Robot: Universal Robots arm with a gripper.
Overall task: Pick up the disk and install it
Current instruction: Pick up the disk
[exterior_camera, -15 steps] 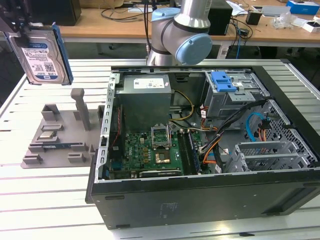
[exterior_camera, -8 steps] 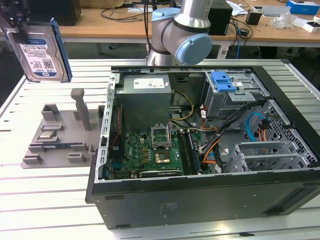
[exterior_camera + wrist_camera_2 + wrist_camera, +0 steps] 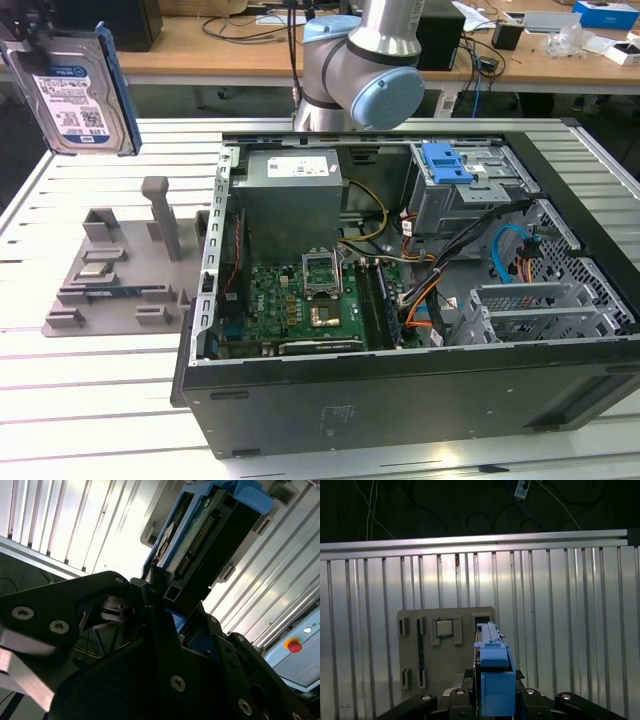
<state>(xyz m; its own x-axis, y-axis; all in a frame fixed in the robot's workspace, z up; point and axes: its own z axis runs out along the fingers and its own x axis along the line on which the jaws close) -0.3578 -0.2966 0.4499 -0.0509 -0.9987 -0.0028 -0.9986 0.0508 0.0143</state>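
Note:
The disk (image 3: 75, 95), a silver hard drive with a blue-and-white label in a blue plastic carrier, hangs upright in the air at the exterior view's far left, well above the table. My gripper (image 3: 45, 35) is shut on its upper end. In the second wrist view the disk (image 3: 210, 535) sticks out from between the black fingers (image 3: 150, 587), its connector edge showing. In the first wrist view the blue carrier edge of the disk (image 3: 494, 670) stands out of the gripper (image 3: 492, 700), directly over the grey fixture.
An open computer case (image 3: 400, 400) lies on the slatted metal table, with a drive cage holding a blue bracket (image 3: 445, 162), a grey power supply (image 3: 290, 190) and a motherboard (image 3: 300, 300). A grey fixture plate (image 3: 120, 270) (image 3: 445, 650) lies left of the case, under the disk.

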